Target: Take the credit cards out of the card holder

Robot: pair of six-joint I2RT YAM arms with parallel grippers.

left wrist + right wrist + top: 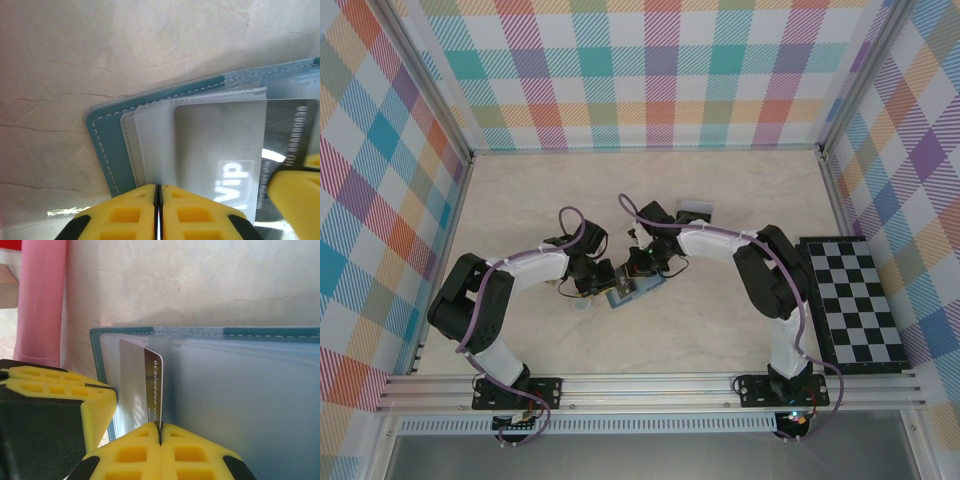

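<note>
- One grey card (220,145) marked VIP sticks partway out of a clear pocket of the card holder (107,135), which lies open about the middle of the desk (740,330).
- Right hand (160,440) is closed on that card's edge; left hand (157,210) is closed on the holder's edge, seemingly pinning it.
- Progress, as I judge it: this card is partly out, not yet free; whether other pockets hold more I cannot tell.
- Pink stick (42,300) stands near the holder's corner.
</note>
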